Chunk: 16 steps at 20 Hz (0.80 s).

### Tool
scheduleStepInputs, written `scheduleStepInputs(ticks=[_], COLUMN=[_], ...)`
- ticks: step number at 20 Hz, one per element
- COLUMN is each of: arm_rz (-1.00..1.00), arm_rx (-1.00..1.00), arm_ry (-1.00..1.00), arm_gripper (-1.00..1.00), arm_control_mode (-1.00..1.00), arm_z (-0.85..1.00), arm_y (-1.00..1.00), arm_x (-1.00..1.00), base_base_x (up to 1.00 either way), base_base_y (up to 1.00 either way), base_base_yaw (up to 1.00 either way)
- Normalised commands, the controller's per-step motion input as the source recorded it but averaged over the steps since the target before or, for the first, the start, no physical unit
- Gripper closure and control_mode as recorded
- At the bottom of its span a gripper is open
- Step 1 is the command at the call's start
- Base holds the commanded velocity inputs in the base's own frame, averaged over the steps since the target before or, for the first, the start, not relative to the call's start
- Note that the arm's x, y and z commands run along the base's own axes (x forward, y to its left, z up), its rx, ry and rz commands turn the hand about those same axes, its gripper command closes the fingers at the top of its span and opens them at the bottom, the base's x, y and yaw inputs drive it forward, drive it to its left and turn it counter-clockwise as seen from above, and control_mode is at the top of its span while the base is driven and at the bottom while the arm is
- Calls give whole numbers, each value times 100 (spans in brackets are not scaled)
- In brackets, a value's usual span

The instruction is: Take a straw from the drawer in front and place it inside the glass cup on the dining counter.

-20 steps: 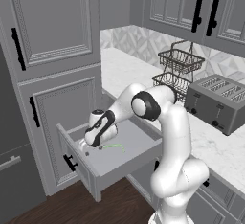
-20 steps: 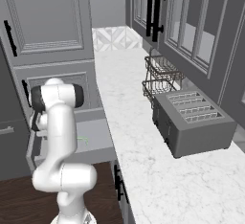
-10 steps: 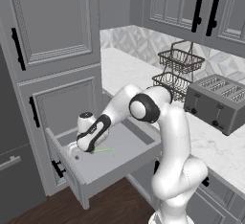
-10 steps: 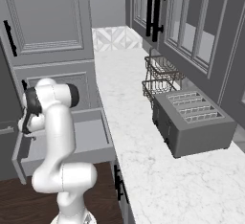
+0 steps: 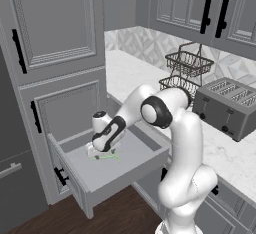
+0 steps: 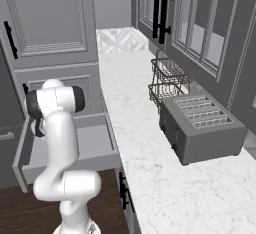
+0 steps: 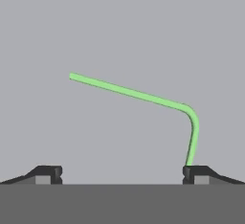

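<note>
The grey drawer (image 5: 125,170) stands pulled out, its black bar handle (image 5: 60,176) on the front; it is also in the right base view (image 6: 95,145). The light-green straw (image 5: 109,156) lies flat on the drawer floor. My gripper (image 5: 96,151) hangs low inside the drawer just above it. In the hand view the straw (image 7: 129,93) lies ahead with its bend at the right, and its short end runs down to the right fingertip (image 7: 197,173). The gripper (image 7: 123,174) is open and holds nothing. The glass cup and the dining counter are out of view.
A white worktop (image 5: 235,153) runs along the right with a grey toaster (image 5: 227,105) and a wire basket rack (image 5: 185,70). Tall grey cabinet doors (image 5: 55,23) rise behind the drawer. Dark wood floor (image 5: 120,215) lies below.
The drawer slid farther out between the two earlier frames. Since then the hand has shifted slightly right and up in the picture, over the straw.
</note>
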Motion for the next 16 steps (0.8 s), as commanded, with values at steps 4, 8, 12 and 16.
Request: scheduleStepInputs(ticks=[4,8,12,16], arm_rz=[0,3,6,11], arm_rx=[-3,0,0,0], arm_ry=[-1,0,0,0], arm_gripper=[-100,-100,-100,-100], arm_control_mode=[-100,-100,-100,-100], arm_z=[-1,-7,-14,-28], arm_y=[-39,-38,-38,-20], arm_x=[0,10,26,13], base_base_x=[0,0,0,0], base_base_y=[0,0,0,0], base_base_yaw=[0,0,0,0])
